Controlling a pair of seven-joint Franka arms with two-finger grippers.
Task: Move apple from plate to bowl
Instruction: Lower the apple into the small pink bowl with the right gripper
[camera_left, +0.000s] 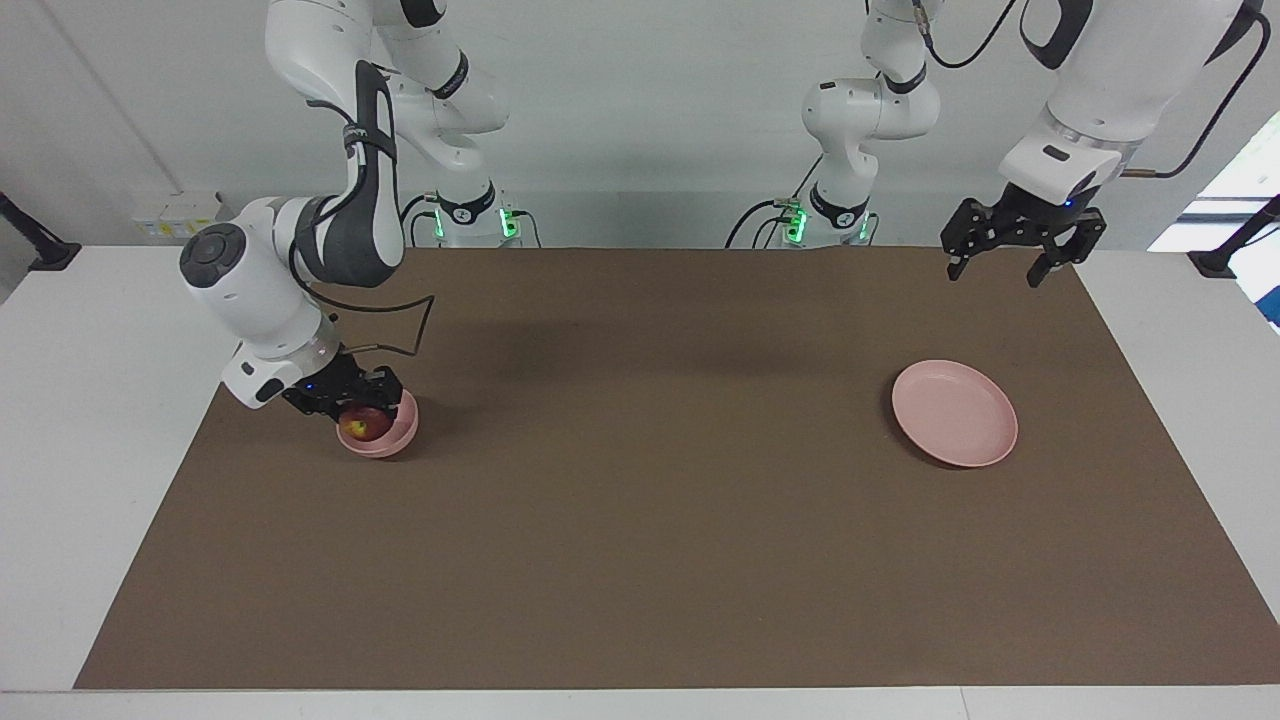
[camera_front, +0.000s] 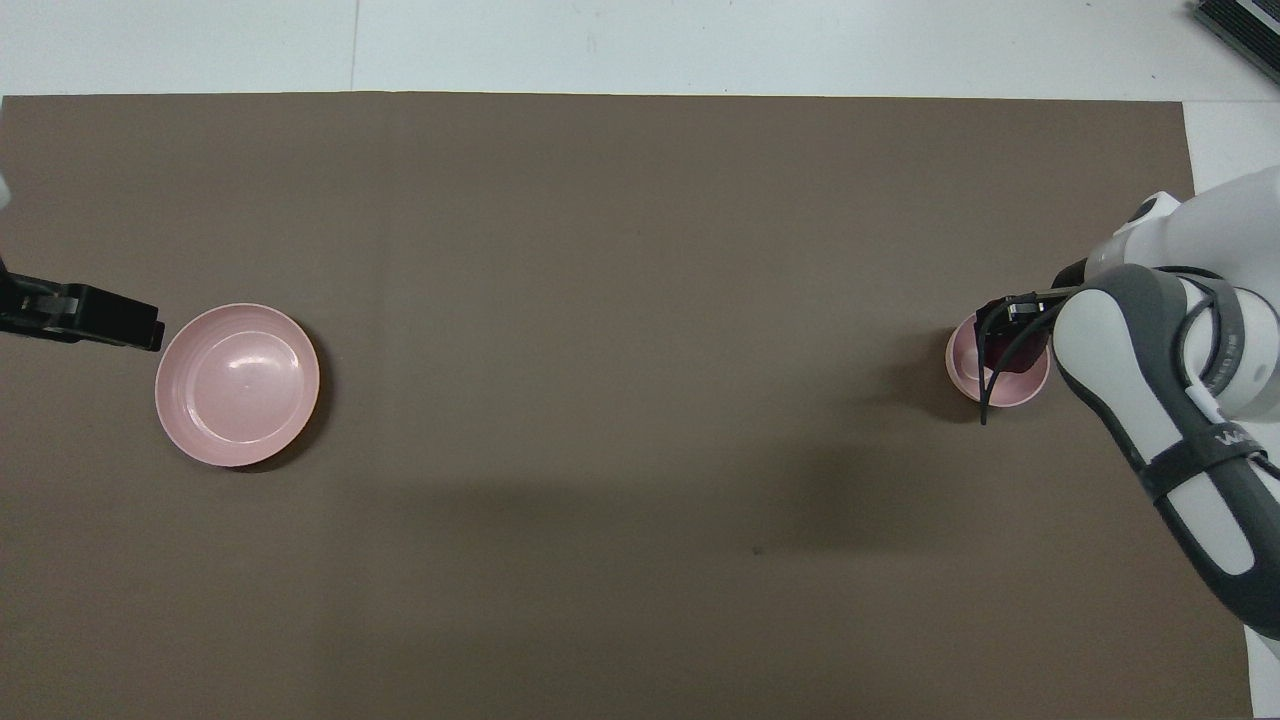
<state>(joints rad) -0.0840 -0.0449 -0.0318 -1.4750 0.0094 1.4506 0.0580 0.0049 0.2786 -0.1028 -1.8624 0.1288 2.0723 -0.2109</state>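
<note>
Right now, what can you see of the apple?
The small round dark red apple shows a yellowish patch on the side facing the camera. It is held just above the small deep pale pink bowl toward the right arm's end of the brown mat, its top well above the rim. The right pincer is shut on it from above, hiding its upper part.

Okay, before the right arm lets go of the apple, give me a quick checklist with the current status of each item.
1. Apple down inside the bowl: not yet.
2. Right gripper shut on the apple: ok.
3. Bowl upright on the mat: ok.
4. Apple resting on the bowl's bottom: cannot tell.
5. Left gripper open, raised clear of the plate: ok.
6. Plate empty: ok.
</note>
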